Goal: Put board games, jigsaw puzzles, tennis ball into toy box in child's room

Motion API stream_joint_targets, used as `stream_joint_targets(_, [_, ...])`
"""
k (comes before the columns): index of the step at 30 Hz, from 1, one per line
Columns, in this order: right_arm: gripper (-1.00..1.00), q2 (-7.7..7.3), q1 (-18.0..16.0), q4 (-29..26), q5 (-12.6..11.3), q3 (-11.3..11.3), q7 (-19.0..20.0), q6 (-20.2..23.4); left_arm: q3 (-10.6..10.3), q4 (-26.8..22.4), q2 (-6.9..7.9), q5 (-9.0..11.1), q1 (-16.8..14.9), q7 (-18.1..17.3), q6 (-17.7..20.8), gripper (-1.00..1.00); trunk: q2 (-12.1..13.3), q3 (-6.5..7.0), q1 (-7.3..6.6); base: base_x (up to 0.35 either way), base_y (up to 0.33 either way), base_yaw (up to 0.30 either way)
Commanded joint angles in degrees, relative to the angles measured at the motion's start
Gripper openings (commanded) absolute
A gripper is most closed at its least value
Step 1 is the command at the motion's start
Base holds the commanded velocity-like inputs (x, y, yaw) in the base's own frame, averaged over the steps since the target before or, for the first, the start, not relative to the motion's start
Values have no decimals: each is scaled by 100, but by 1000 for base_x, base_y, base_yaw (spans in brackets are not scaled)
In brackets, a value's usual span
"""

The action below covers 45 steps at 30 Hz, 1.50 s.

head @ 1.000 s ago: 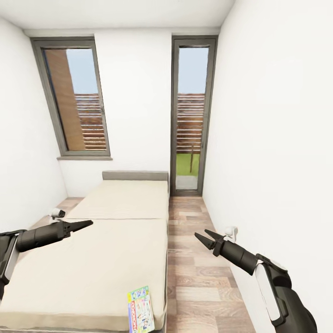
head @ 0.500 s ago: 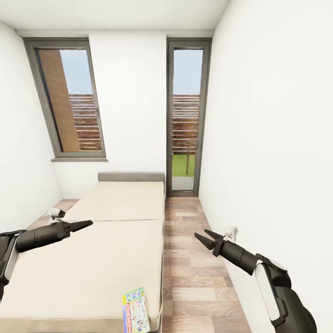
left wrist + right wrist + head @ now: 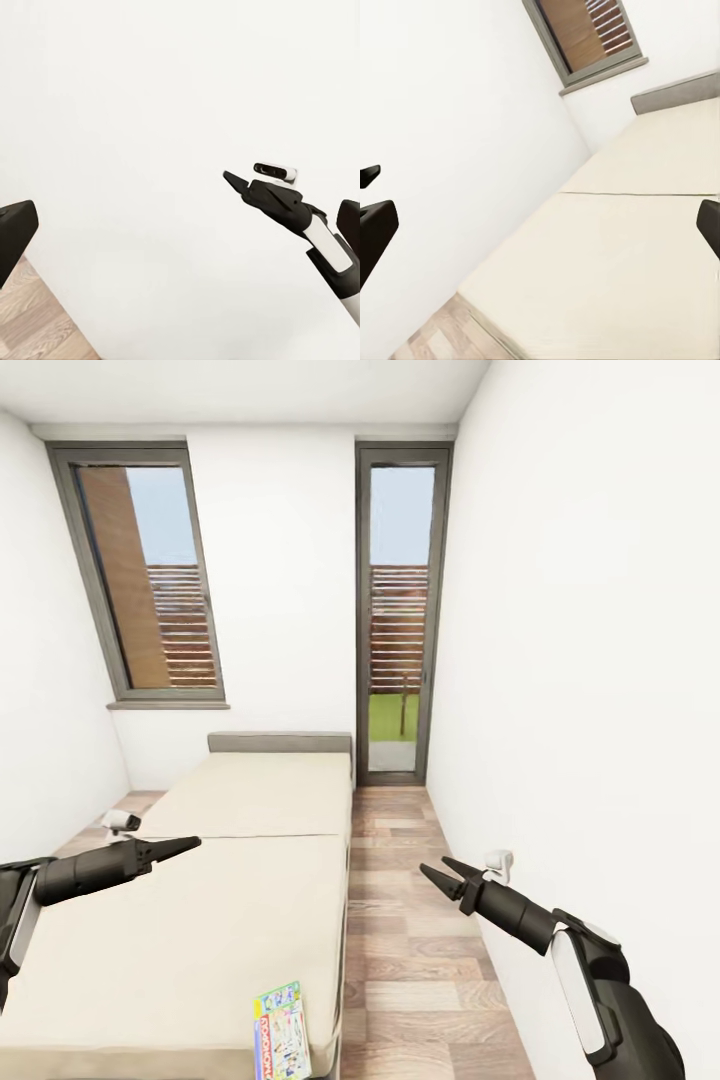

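Observation:
One board game (image 3: 280, 1032), a white-blue printed box with a green edge, lies flat on the near right corner of the bed (image 3: 200, 930). The beige mattress (image 3: 615, 247) with its grey headboard (image 3: 280, 742) runs toward the far wall. My left gripper (image 3: 185, 847) hovers open over the bed's left side, with nothing between its fingers. My right gripper (image 3: 440, 870) hangs open over the wooden floor to the right of the bed, also holding nothing. The left wrist view catches the right gripper (image 3: 234, 180) against the white wall.
A strip of wood floor (image 3: 400, 920) runs between the bed and the right wall (image 3: 600, 710). At the far end stand a glass door (image 3: 398, 610) and a grey-framed window (image 3: 140, 580). A white wall stands a little way from the bed's left side.
The whole picture has shifted left and slightly down, so the camera has moved. The arms keep the same pose in the view; the board game lies where it was on the bed.

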Motion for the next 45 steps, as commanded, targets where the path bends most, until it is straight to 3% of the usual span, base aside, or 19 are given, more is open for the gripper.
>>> stream_joint_targets(1, [100, -4, -4, 3, -39, -3, 13, 39, 1, -1, 0, -8, 0, -25, 61, 100, -4, -3, 2, 0, -222, 0])
stream_joint_targets(23, [100, -20, -5, 3, -55, -5, 13, 35, 1, -1, -3, -8, 32, -25, 61, 100, -4, -3, 2, 0, -34, 0])
stream_joint_targets(34, [100, -8, -6, 3, -67, -11, -18, 77, -14, -1, -23, -14, 33, -25, 71, 100, -4, -3, 2, -133, 0, 0])
stream_joint_targets(38, [100, 33, -6, 3, -78, -4, -305, 91, -35, 32, -40, -16, 33, -25, 76, 100, -4, -3, 2, -16, 0, 0])
stream_joint_targets(41, [100, 61, -6, 3, -98, 12, -746, 102, -68, 353, -53, -23, 21, -13, 74, 100, -4, -3, 2, -5, 0, 0])
stream_joint_targets(45, [100, 112, -6, -17, -110, 56, -1330, 120, -70, 1007, -62, -50, -33, 717, 71, 100, -4, -3, 2, -1, 0, 0])
